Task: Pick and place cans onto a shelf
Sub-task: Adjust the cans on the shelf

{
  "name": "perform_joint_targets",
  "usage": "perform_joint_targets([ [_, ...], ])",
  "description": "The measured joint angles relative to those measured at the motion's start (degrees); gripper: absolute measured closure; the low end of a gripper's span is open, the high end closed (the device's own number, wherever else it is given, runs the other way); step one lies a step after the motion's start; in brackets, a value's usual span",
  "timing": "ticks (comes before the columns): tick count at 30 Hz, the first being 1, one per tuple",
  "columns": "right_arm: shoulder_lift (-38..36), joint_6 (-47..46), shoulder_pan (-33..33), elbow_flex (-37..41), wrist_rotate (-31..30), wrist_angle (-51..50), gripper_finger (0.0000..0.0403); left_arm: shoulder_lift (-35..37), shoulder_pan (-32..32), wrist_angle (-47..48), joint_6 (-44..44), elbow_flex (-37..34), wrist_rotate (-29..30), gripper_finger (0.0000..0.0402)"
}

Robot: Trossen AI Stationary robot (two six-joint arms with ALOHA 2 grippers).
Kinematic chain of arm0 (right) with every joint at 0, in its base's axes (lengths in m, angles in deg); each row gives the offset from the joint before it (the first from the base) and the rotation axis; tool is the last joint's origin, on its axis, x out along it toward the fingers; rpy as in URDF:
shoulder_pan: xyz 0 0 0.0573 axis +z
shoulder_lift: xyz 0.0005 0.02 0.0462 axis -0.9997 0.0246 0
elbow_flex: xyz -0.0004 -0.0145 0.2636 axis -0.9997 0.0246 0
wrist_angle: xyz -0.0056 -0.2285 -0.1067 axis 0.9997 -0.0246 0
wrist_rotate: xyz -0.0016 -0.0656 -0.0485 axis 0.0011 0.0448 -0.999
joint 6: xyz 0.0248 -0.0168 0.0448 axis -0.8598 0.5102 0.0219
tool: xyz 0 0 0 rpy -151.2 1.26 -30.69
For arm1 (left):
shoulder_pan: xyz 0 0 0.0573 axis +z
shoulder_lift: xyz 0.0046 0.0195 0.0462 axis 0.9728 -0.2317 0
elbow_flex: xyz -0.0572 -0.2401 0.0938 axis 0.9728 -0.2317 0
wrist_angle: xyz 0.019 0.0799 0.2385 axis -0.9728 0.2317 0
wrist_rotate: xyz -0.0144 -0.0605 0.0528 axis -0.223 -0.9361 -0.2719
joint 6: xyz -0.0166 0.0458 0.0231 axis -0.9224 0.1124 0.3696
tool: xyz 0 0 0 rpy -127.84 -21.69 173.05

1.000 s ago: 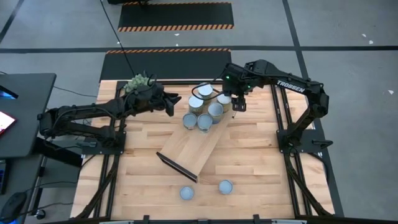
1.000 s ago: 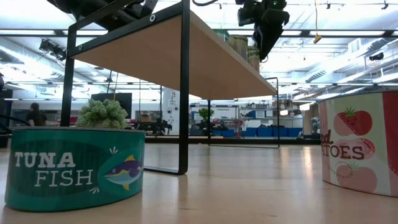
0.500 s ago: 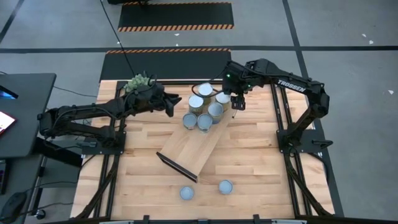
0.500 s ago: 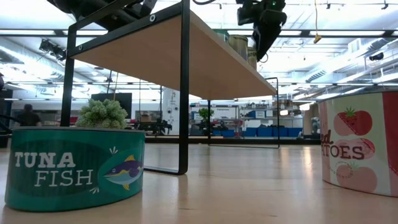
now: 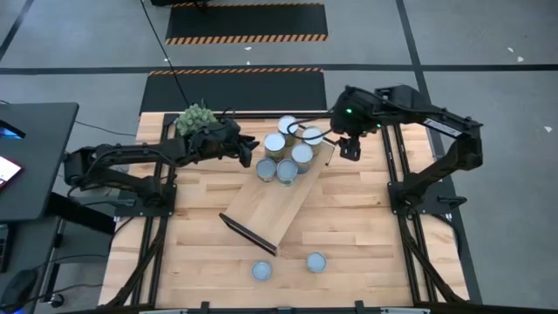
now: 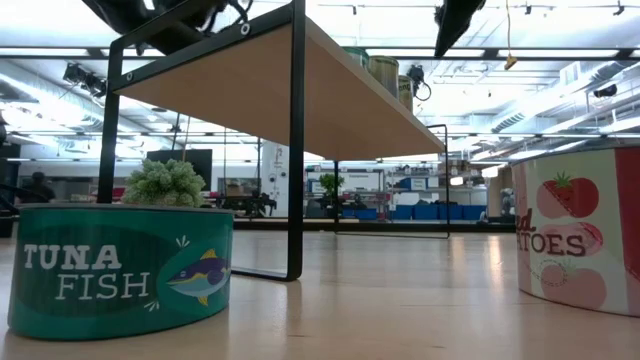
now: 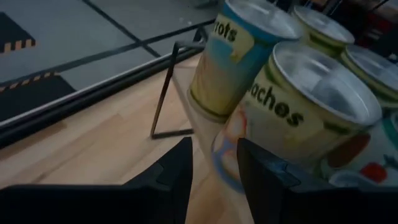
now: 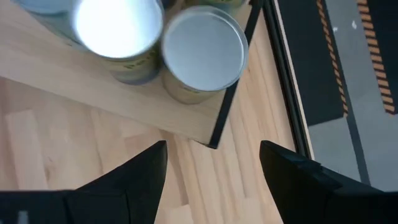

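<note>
From above, the shelf (image 5: 277,199) lies slantwise on the table (image 5: 366,227), its long axis running from the near left up to the far right. Six cans (image 5: 286,171) crowd its far end; two more stand on the bare planks near the front edge, well apart from the board. The left gripper (image 5: 245,146) sits just beside the cluster's left side, its fingers too small here to read. The right gripper (image 5: 350,148) hangs beyond the shelf's far right corner, over open tabletop. A green plant (image 5: 195,116) sits at the far left, partly behind the left arm.

At table level, a tuna can (image 6: 120,268) and a tomato can (image 6: 582,232), cut off by the frame, fill the foreground; the shelf's underside spans above, with can sides showing at its far end.

The left wrist view shows narrowly parted fingers (image 7: 171,177) with nothing between them, close to a peaches can (image 7: 292,118).

The right wrist view shows fingers (image 8: 146,171) spread wide, empty, above bare planks beside the shelf's dark end edge (image 8: 233,99).
</note>
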Motion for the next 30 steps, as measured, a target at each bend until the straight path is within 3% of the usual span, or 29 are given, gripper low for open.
perform_joint_targets([
  [17,-3.14,-8.20,8.83,0.00,-4.14,-0.12,0.0140,-3.01,-1.18,-6.76,-0.13,0.07,-0.08,0.0269],
  [30,-3.11,-9.85,10.54,0.00,-5.67,-0.06,0.0140,-3.01,-3.66,-7.45,0.01,0.07,0.58,0.0269],
])
